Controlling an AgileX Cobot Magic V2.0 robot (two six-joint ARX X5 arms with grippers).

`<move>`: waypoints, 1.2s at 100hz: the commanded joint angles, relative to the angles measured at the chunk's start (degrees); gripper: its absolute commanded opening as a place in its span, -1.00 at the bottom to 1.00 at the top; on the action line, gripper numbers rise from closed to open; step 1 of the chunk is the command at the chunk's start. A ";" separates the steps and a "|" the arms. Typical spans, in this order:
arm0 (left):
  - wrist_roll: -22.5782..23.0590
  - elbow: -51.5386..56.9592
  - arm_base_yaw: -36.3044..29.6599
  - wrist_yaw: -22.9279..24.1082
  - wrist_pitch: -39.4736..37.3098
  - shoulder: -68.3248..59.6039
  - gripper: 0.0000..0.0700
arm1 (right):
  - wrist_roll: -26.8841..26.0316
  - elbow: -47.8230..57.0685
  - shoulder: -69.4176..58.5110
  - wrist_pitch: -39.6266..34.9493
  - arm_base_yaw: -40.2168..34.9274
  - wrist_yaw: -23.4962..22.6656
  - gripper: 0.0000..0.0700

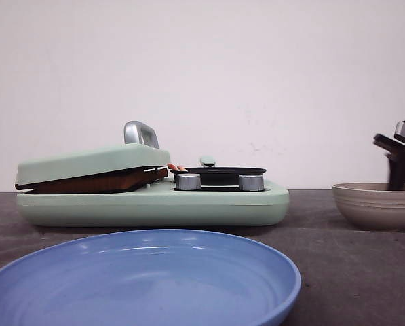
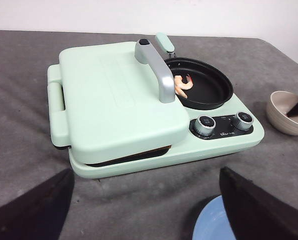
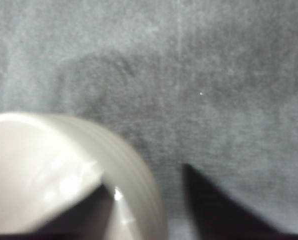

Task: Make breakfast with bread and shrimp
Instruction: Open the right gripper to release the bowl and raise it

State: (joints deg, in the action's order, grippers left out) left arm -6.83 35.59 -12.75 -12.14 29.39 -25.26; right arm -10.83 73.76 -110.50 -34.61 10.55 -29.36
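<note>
Two shrimp (image 2: 183, 85) in one pan (image 2: 211, 95); two knobs (image 2: 205, 125); both grippers' fingers apart, empty.

Lighting is soft, even and fairly bright, with only faint shadows on the grey cloth. The front view is sharp, though the blue plate (image 1: 141, 278) close to the lens carries pale glare streaks. The right wrist view is heavily blurred; the beige bowl (image 3: 64, 170) smears, with a washed-out highlight.
</note>
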 commanded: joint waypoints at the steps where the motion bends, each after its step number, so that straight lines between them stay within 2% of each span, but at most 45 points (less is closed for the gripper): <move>1: -0.26 0.22 0.00 -0.13 -0.61 -0.22 0.46 | -0.31 0.50 -1.25 0.33 0.11 0.90 0.38; 50: -0.37 0.22 0.00 -0.11 -0.66 -0.22 0.46 | -0.61 0.59 5.62 2.43 3.67 -0.74 0.42; 79: -0.79 0.22 -0.02 -0.13 -0.68 -0.22 0.46 | -2.16 0.59 15.34 2.14 5.73 -3.69 0.42; 98: -1.40 0.22 0.00 -0.13 -0.70 -0.22 0.46 | -2.14 0.59 23.82 2.36 3.43 -3.76 0.41; 112: -1.40 0.22 0.00 -0.13 -0.70 -0.22 0.46 | -1.88 0.59 30.23 2.43 0.31 -4.33 0.25; 120: -1.40 0.22 0.00 -0.13 -0.68 -0.22 0.46 | -1.49 0.59 33.77 2.43 -2.05 -4.31 -0.04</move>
State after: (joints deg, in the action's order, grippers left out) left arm -8.10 35.59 -12.75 -12.14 29.36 -25.26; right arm -12.47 73.67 -78.48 -32.56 9.85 -33.34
